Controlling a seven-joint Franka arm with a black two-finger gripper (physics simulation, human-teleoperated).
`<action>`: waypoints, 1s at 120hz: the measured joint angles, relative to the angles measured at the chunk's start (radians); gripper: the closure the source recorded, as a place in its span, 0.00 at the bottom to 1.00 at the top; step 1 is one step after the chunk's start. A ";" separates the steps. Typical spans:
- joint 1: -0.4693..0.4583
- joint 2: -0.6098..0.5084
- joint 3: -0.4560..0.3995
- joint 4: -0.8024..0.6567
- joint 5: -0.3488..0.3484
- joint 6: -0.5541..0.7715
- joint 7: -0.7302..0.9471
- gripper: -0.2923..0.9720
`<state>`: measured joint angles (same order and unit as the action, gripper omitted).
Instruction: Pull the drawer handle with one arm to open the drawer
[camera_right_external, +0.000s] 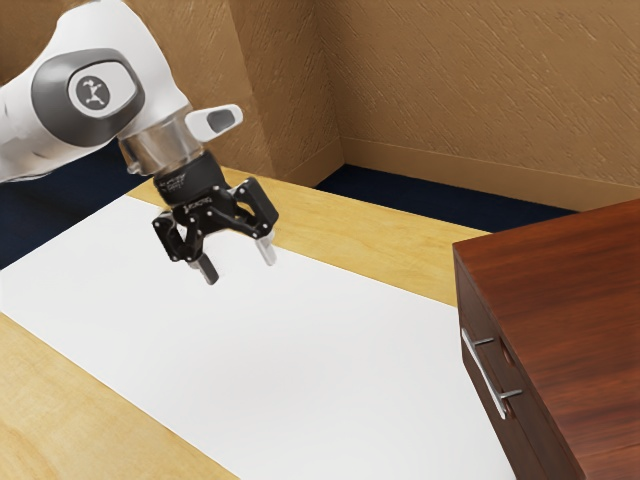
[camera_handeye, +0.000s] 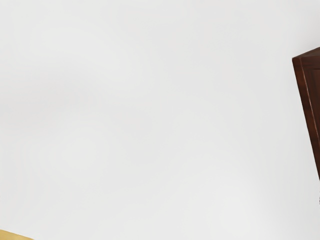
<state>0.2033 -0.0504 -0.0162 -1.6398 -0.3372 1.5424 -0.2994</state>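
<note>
A dark brown wooden drawer cabinet (camera_right_external: 570, 330) stands at the exterior view's right on the table. Its front faces the exterior view's left and carries a silver bar handle (camera_right_external: 484, 372); the drawer front sits flush with the cabinet. My black gripper (camera_right_external: 237, 262) hangs above the white mat at the exterior view's left, well apart from the handle, open with nothing between its fingers. In the wrist view a corner of the cabinet (camera_handeye: 310, 95) shows beyond the white mat (camera_handeye: 150, 120).
A white mat (camera_right_external: 260, 360) covers most of the light wooden table (camera_right_external: 60, 420). Tan walls and dark blue floor (camera_right_external: 440, 195) lie behind the table. Open mat surface stretches between the gripper and the cabinet.
</note>
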 joint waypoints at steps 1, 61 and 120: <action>0.008 0.001 -0.004 -0.003 -0.004 0.007 -0.003 0.25; -0.033 -0.001 -0.139 -0.178 -0.096 0.372 -0.172 0.26; -0.097 -0.060 -0.219 -0.253 -0.162 0.435 -0.268 0.28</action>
<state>0.1063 -0.1103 -0.2357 -1.8930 -0.4996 1.9772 -0.5676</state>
